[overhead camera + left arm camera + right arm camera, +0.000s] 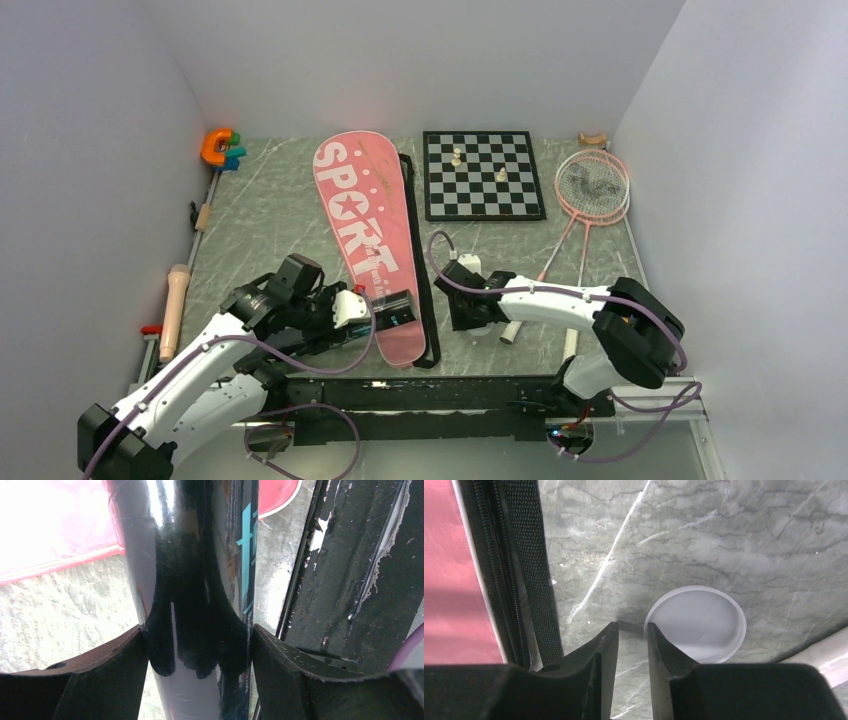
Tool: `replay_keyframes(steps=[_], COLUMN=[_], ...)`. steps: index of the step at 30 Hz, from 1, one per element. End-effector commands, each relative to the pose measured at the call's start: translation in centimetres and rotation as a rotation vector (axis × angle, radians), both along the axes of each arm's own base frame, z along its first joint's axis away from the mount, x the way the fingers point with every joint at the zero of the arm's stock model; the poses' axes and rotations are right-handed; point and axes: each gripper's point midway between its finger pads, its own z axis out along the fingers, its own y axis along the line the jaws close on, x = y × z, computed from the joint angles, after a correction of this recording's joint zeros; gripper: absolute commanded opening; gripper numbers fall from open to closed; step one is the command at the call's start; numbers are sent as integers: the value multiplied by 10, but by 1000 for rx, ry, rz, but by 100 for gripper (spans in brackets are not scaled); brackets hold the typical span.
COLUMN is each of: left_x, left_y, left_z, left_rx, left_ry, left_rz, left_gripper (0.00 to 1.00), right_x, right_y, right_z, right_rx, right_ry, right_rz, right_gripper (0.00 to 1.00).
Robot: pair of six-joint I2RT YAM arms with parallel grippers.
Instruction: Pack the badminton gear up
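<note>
black tube [195, 580] is sitting clamped in your left gripper [199, 630], both jaws pressing on its glossy sides, partway along its length rather than at an end. in the top view its labelled end is reaching over the near tip of the pink "sport" bag [365, 220]; whether it is touching the bag, i cannot tell. your right gripper [631, 630] is hanging low over the table [724, 540], jaws narrowly apart with nothing between them. it is just beside a white round cap [696, 625] lying flat, with the bag's black strap [531, 555] on its other side.

risks, as i am judging them: the tube's wall is slick, so it may be slipping or swinging in the grip under a quick move. its free end may be catching the bag's edge or strap and dragging the bag. i cannot tell whether the bag's mouth is open. the flat cap is offering little to pinch.

the tube's long axis is running roughly left to right, free end pointing toward the right arm. that is crosswise to the bag, which is lying near to far, so it is probably needing a turn before feeding in.
</note>
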Motion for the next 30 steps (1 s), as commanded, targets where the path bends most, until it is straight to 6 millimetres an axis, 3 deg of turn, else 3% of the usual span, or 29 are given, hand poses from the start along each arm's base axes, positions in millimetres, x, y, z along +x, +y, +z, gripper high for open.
replay_keyframes(steps=[1, 4, 6, 7, 10, 13, 17, 24, 30], left_x=[10, 10, 10, 10, 8, 7, 3, 0, 1], left_y=[-9, -8, -9, -9, -12, -17, -25, -32, -33], left_z=[16, 14, 14, 14, 17, 24, 40, 60, 61], left_rx=[-49, -42, -45, -46, -60, -88, -141, -202, -202], left_ry=[-71, -75, -75, -73, -71, -79, -110, -148, -135], left_rz=[-20, -27, -30, -34, -52, -82, -133, -175, -163], left_gripper=[31, 31, 31, 31, 31, 31, 30, 30, 30], right_x=[5, 8, 12, 15, 18, -1, -29, -42, -48], right_y=[2, 4, 6, 8, 28, 57, 68, 72, 77], right_z=[-1, 8, 23, 35, 83, 147, 198, 226, 248], right_rx=[15, 27, 48, 73, 236, 525, 733, 838, 922], right_ry=[-32, -54, -83, -106, -181, -251, -299, -357, -408], right_rz=[-19, -15, -7, -1, 78, 257, 415, 518, 558], right_gripper=[25, 11, 0, 0, 0, 0, 0, 0, 0])
